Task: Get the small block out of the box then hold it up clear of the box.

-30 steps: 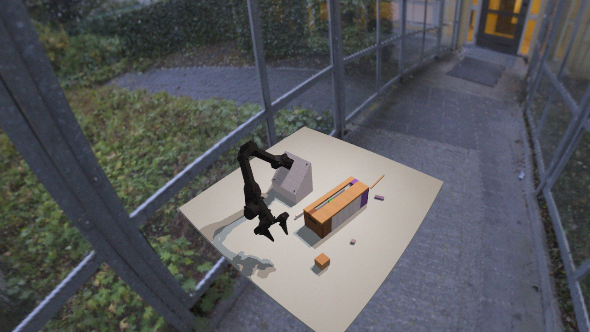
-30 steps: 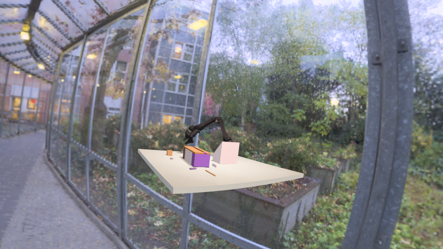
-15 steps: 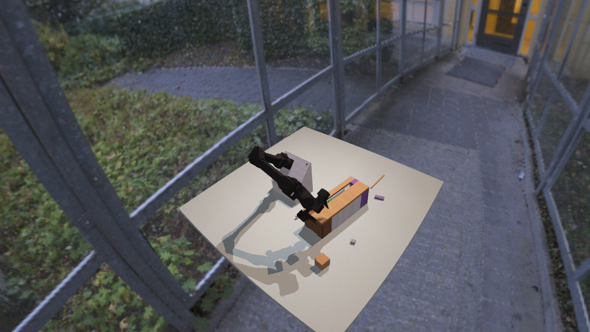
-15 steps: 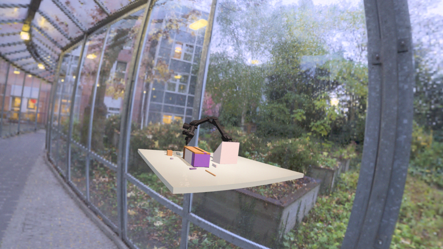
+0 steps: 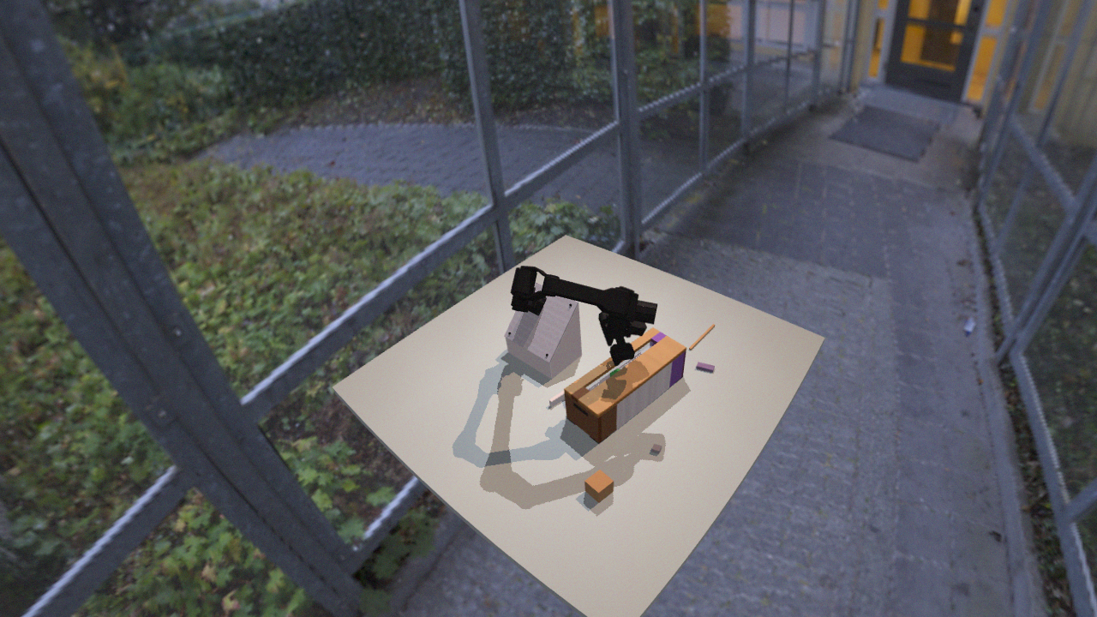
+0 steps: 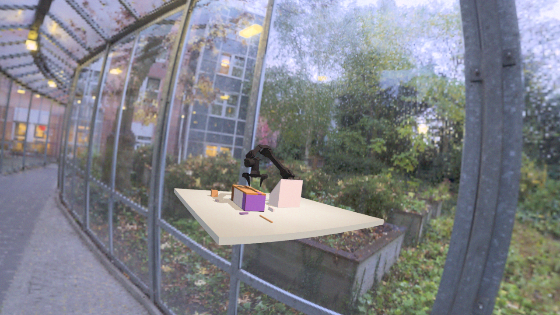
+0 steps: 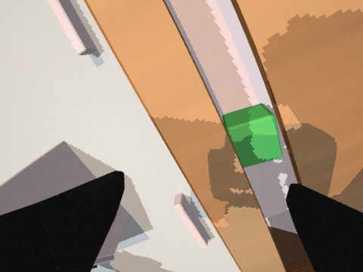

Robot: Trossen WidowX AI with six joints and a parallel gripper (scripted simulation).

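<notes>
The green block (image 5: 614, 373) (image 7: 257, 140) lies on the pale shelf (image 7: 217, 60), seen through the long top slot of the orange box (image 5: 651, 377) (image 6: 254, 202) (image 7: 159, 79). It is nearer the box's brown end than its purple end. Beyond the block, toward the brown end, the shelf runs on briefly to a dark brown area. My gripper (image 6: 254, 184) (image 7: 207, 187) is open and empty, pointing down above the box. In the wrist view one fingertip shows beside the slot and the other over the table on the arm-base side. The fingers do not touch the block.
The sloped arm base (image 5: 563, 349) (image 6: 289, 194) stands beside the box. A pink stick (image 5: 557, 399) (image 7: 190, 223) and another pale stick (image 6: 271, 209) (image 7: 69, 28) lie between them. An orange cube (image 5: 598, 484) (image 6: 214, 193), purple piece (image 5: 704, 367) (image 6: 243, 213) and orange stick (image 5: 702, 338) (image 6: 265, 218) lie around the box.
</notes>
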